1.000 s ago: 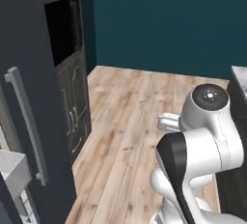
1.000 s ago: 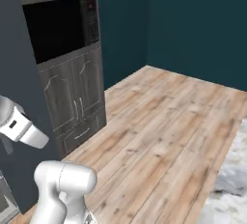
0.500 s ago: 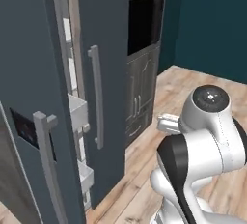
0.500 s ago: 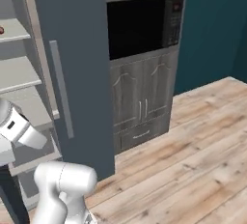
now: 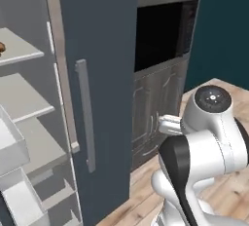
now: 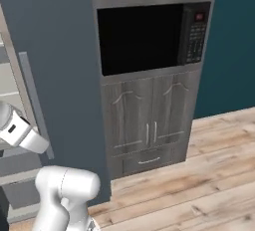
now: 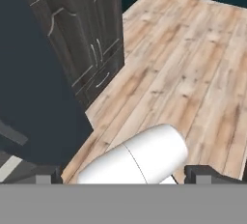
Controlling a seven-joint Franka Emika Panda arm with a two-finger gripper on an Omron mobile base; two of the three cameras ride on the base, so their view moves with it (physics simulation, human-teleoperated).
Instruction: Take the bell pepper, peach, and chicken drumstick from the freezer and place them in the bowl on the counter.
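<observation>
your hand (image 7: 123,178) shows only its tips, apparently empty; its opening is unclear. the freezer (image 5: 29,122) stands open; expect the drumstick (image 5: 2,48) stiff, slick: grip mid-length.

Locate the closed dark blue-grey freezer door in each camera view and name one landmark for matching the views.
Left base view: the dark blue-grey freezer door fills the centre, closed, with pale shelves to its left.
Right base view: it covers the left part, beside the black microwave.
Hand view: it is the dark slab at the left.
Shared landmark: the dark wood-grain cupboard doors next to the freezer door.
</observation>
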